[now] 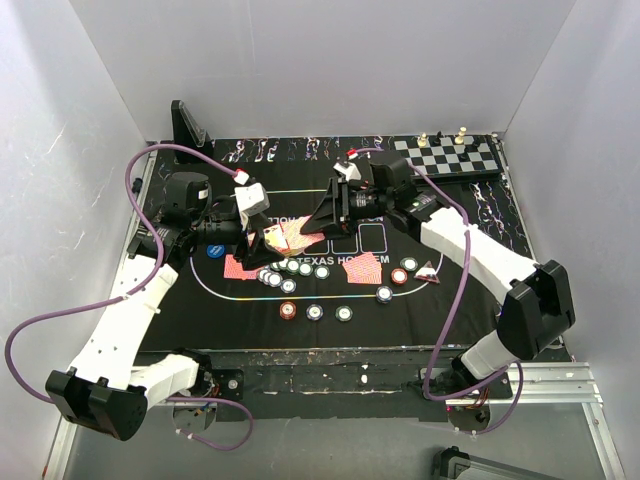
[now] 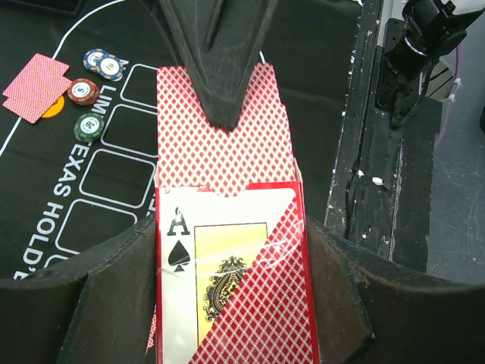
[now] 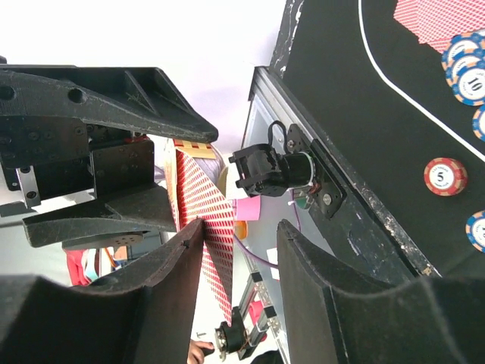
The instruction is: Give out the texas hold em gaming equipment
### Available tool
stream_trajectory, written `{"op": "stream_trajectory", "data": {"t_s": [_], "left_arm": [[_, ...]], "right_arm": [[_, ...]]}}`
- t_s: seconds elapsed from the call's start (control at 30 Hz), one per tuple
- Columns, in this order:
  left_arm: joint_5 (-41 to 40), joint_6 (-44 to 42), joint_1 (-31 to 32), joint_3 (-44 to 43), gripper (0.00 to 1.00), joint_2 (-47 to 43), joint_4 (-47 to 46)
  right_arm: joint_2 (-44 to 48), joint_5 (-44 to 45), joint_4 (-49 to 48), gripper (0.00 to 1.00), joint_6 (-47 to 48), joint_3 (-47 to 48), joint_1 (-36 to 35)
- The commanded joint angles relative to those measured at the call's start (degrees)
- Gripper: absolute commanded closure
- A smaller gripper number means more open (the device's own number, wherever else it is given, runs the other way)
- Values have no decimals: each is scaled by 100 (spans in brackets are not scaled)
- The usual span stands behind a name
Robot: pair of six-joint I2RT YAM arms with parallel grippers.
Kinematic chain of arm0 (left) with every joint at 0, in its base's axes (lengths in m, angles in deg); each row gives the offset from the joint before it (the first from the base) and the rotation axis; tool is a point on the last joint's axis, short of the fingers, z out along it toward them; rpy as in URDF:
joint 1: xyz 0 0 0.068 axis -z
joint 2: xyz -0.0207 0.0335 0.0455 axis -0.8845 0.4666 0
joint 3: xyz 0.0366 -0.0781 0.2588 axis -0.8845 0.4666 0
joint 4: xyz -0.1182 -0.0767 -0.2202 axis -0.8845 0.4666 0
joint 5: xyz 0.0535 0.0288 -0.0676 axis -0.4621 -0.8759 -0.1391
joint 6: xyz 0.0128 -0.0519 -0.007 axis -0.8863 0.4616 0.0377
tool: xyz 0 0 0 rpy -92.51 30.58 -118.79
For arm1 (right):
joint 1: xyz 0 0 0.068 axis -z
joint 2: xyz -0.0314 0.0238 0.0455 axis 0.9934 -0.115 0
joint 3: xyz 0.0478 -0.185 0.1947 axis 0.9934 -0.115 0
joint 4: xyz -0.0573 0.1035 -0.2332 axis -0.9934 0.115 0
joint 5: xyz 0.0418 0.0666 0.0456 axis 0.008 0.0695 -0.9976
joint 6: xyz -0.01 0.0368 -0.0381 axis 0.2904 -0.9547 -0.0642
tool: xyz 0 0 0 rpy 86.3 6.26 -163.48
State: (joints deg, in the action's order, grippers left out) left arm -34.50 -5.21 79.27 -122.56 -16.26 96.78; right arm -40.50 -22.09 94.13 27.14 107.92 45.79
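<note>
My left gripper is shut on a red card box with an ace of spades printed on it. Red-backed playing cards stick out of the box's top. My right gripper straddles the top card; its jaws stand apart, one finger touching the card and a gap to the other. From above, both grippers meet over the mat's centre, left and right. Poker chips and dealt cards lie on the felt mat.
A chessboard with pieces sits at the back right. Three chips lie in a row near the front. A small triangular marker and a red chip lie right of centre. A black stand rises at back left.
</note>
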Motion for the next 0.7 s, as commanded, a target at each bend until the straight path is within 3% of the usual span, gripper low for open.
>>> {"op": "stream_trajectory", "data": {"t_s": [0.0,0.17,0.37,0.67], "left_arm": [[293,65,-3,-222,100,-210,-234],[284,92,-12,-239,100,-210,-269],[267,101,-3,-222,100,-210,-260],[267,92,-12,-239,100,-183,-260]], "right_arm": [[286,-14,-34,50,97,-133,148],[383,-41,98,55,177,-124,236],[585,-32,229,73,247,-107,403],[814,65,984,85,712,200,745]]}}
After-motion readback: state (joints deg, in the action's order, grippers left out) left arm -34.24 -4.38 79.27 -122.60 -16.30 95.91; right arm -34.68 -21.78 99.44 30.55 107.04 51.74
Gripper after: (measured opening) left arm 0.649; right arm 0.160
